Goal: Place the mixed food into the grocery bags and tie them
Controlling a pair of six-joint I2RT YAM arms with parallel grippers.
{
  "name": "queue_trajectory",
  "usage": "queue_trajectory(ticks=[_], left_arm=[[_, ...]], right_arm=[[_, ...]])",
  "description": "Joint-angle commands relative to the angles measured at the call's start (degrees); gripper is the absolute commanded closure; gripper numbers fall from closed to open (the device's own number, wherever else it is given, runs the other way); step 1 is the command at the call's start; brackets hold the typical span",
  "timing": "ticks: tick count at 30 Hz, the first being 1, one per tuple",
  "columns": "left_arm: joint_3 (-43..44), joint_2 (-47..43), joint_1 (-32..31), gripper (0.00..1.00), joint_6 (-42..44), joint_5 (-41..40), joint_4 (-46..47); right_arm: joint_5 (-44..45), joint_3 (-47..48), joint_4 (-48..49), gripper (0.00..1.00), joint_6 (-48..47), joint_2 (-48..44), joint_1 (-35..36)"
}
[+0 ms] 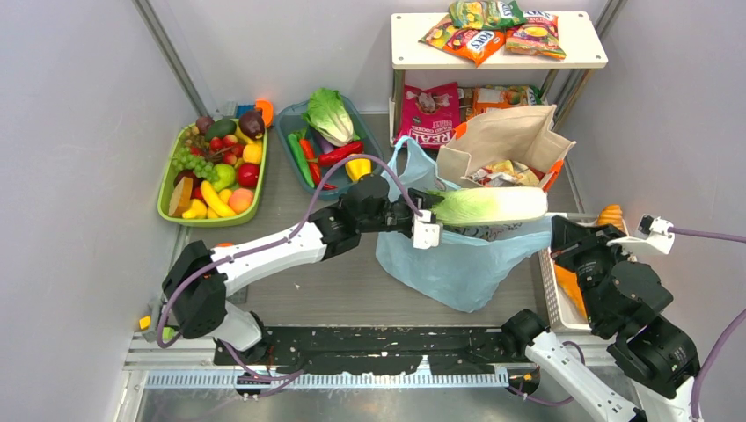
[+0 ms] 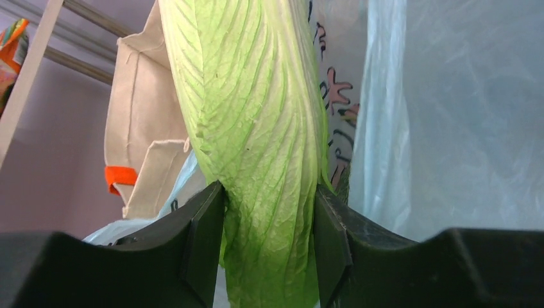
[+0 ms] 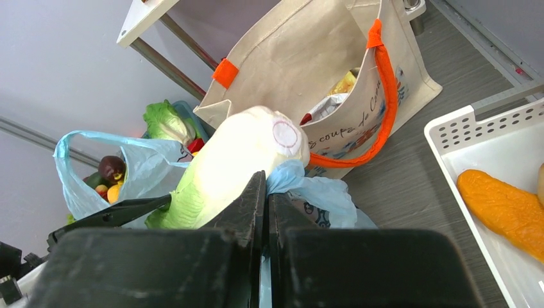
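My left gripper is shut on the leafy end of a long pale-green cabbage and holds it level above the mouth of the light-blue plastic bag. In the left wrist view the cabbage fills the gap between the pads. My right gripper is shut on the bag's right rim and holds it up. The cabbage's white stem end lies just left of the right fingers. The beige canvas tote with orange handles stands behind, with packets inside. Snack packets lie on the shelf.
A white shelf stands at the back with more packets under it. A green tray of toy fruit and a teal tray of vegetables sit at the back left. A white mesh basket with orange items is at the right.
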Motion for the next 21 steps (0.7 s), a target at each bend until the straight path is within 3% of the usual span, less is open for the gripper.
queue_trajectory(ticks=[1, 4, 9, 21], left_arm=[[-2.36, -4.03, -0.02, 1.0, 11.19, -3.48, -1.61], [-4.33, -5.43, 0.03, 1.0, 13.24, -4.37, -1.19], [-1.86, -6.38, 0.12, 1.0, 19.33, -4.76, -12.38], [3.14, -6.05, -0.02, 1.0, 21.65, -5.78, -21.63]], right_arm=[[1.53, 1.84, 0.64, 0.95, -0.5, -0.32, -0.3], [0.95, 1.75, 0.62, 0.95, -0.87, -0.17, -0.24], [-0.88, 2.11, 0.62, 0.95, -2.15, 0.72, -0.28], [-13.46, 6.99, 3.67, 0.95, -9.48, 6.93, -0.26]])
